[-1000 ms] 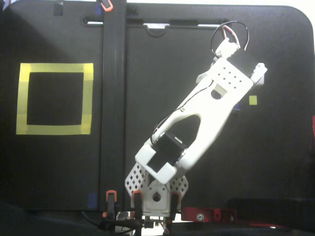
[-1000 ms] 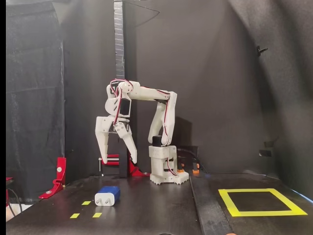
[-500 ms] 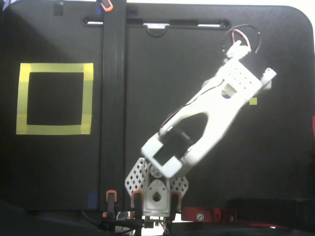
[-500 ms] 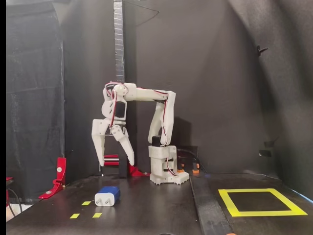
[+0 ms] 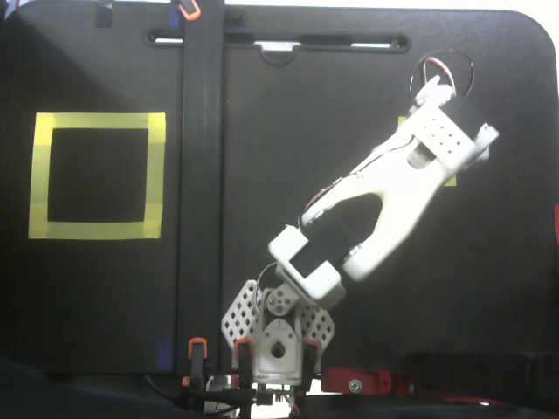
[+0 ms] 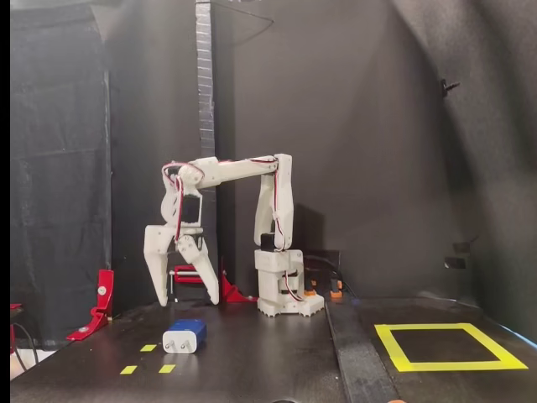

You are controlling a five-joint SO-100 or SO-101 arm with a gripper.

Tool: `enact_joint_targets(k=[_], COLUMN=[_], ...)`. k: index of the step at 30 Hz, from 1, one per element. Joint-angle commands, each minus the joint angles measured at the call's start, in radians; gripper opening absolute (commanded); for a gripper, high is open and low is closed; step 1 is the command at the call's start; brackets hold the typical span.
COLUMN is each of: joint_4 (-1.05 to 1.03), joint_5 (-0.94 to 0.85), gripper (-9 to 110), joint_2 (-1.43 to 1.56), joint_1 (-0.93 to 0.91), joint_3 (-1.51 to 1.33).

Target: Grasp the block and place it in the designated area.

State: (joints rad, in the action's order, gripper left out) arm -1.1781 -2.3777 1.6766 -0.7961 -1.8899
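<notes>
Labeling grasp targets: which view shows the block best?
The front-facing fixed view: the block lies in plain sight on the table, below the open end effector. In the top-down fixed view, the arm hides it entirely.

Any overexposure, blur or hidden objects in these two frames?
A fixed view from above: white arm blown out, block hidden beneath it. A fixed view from the front: dim backdrop but sharp; block and open claw clearly readable.

A red bracket (image 6: 101, 300) was seen at the black table's (image 6: 268, 369) left edge, near small yellow tape squares (image 6: 148, 348).
</notes>
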Motion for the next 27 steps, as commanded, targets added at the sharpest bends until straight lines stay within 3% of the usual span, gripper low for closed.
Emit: enact_joint_targets(k=[1, 27], joint_4=[0.046, 0.222], joint_5=[-0.011, -0.040], gripper=[35, 35], joint_2=[-0.002, -0.138], joint_1=[-0.012, -0.025], joint_3=[-0.029, -0.114])
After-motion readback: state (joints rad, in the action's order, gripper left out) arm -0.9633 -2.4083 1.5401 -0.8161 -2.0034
